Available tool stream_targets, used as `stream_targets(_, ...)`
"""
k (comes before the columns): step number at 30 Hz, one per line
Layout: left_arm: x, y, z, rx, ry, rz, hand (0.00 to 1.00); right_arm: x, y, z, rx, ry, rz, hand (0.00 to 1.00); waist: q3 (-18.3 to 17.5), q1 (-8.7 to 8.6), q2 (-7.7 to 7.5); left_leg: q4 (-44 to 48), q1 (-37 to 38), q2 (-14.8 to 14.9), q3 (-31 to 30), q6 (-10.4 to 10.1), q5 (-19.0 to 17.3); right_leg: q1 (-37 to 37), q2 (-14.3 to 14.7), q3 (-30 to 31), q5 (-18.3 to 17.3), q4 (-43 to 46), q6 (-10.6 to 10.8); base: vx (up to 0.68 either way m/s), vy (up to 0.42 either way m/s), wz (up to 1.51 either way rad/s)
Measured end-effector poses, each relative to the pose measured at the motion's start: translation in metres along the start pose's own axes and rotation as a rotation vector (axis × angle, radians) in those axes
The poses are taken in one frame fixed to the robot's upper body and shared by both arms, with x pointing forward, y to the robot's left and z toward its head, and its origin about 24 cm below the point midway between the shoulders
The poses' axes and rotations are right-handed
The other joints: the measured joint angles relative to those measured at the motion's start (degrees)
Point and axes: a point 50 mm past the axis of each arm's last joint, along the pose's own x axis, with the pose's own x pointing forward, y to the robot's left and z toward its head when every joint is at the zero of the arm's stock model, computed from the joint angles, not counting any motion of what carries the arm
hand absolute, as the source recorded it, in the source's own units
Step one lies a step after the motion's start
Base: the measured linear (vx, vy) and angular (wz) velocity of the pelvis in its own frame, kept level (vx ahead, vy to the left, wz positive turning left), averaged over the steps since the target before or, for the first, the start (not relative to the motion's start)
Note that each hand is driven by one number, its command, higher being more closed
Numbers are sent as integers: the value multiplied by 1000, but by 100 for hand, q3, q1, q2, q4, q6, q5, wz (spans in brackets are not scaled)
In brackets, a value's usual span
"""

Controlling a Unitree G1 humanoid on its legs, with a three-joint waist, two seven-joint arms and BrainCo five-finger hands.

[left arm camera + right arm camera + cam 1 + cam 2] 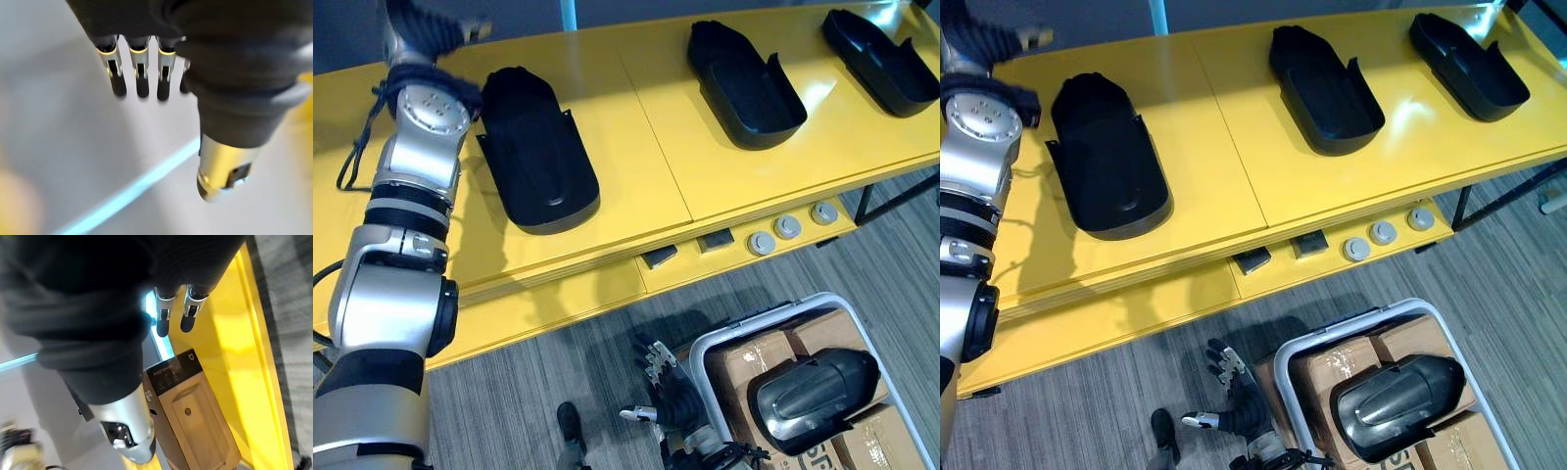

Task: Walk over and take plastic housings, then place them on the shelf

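Fingers [163, 319] of the right hand [668, 387] are straight and spread, holding nothing; it hangs low over the grey carpet, just left of a white-rimmed plastic crate [773, 310] at the near right. In the crate a glossy black plastic housing [813, 397] lies on brown cardboard boxes [744, 367]; the crate is cut off at the near edge, so I cannot tell what else it holds. Beyond lies the long yellow worktop [646, 147], with round grey discs [787, 227] on the shelf beneath it; three matte black plastic housings rest on the worktop, well apart: left [533, 152], middle [744, 83] and right [881, 59]. At the far left the left hand [423, 24] is raised beside the left housing; its fingers [141, 81] are straight and empty, though the hand is partly cut off.

I judge this a gap between placings; the next move calls for turning to the crate and closing on the housing there.
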Motion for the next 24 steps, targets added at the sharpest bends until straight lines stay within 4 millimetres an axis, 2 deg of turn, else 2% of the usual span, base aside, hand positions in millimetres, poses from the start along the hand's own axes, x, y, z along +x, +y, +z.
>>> stream_targets(1,-27,-6,-3,-72,-19,-12,100,1,-7,-2,-20,9,-26,0,-145,81,13,-1,68,2,-24,-27,-22,120,-2,-25,-1,-59,0,62,59,12)
stream_targets(2,-41,-10,-6,-104,-13,-24,100,2,-11,-3,-28,11,-40,0,-219,104,34,0,90,3,-57,-40,-32,171,-4,-64,-3,-85,1,79,44,28)
stream_targets(3,-73,-14,-15,-166,25,-48,100,2,-18,-2,-44,7,-71,0,-365,133,102,0,115,-5,-169,-37,-29,253,-9,-190,-23,-87,19,85,37,38)
stream_targets(4,-109,-18,-25,-222,95,-81,100,2,-25,-1,-69,3,-102,0,-516,204,157,1,135,-10,-258,-37,-27,314,-19,-285,-53,-85,19,84,33,41)
stream_targets(5,-127,-21,-29,-258,141,-95,100,2,-28,1,-87,0,-118,0,-549,230,181,0,178,-14,-305,-37,-27,377,-22,-321,-75,-85,16,70,33,38)
stream_targets(7,-191,-29,-43,-375,340,-151,100,2,-39,3,-112,-8,-172,0,-702,311,258,-2,278,-32,-549,-28,-18,613,-47,-590,-166,-76,10,16,23,52)
stream_targets(9,-224,-35,-41,-437,431,-207,100,1,-44,3,-138,-6,-202,0,-831,367,299,-22,283,-40,-660,-17,-10,668,-54,-694,-216,-51,3,-29,16,39)
stream_targets(11,-264,-44,-25,-523,508,-308,100,0,-49,4,-144,-11,-247,0,-1023,405,389,-27,286,-63,-764,-14,-10,738,-76,-805,-271,-56,3,-49,20,26)
stream_targets(14,-296,-58,-6,-628,556,-439,100,-3,-53,3,-131,-12,-291,0,-1269,416,506,-28,297,-77,-735,-18,-13,742,-93,-788,-275,-76,19,-45,26,0)
stream_targets(16,-305,-64,1,-672,573,-482,100,-5,-54,2,-126,-9,-307,0,-1329,402,544,-28,294,-70,-704,-19,-11,718,-89,-767,-272,-82,21,-55,15,-8)
stream_targets(20,-310,-67,0,-696,587,-517,100,-11,-55,-1,-122,9,-333,0,-1392,375,545,-28,166,-4,-608,-17,-9,542,-41,-729,-271,-87,21,-70,2,-12)
stream_targets(24,-324,-75,-7,-715,665,-564,100,-9,-54,0,-121,2,-329,0,-1421,381,535,-27,-159,40,-443,-19,32,141,0,-581,-162,-102,34,-21,4,-17)
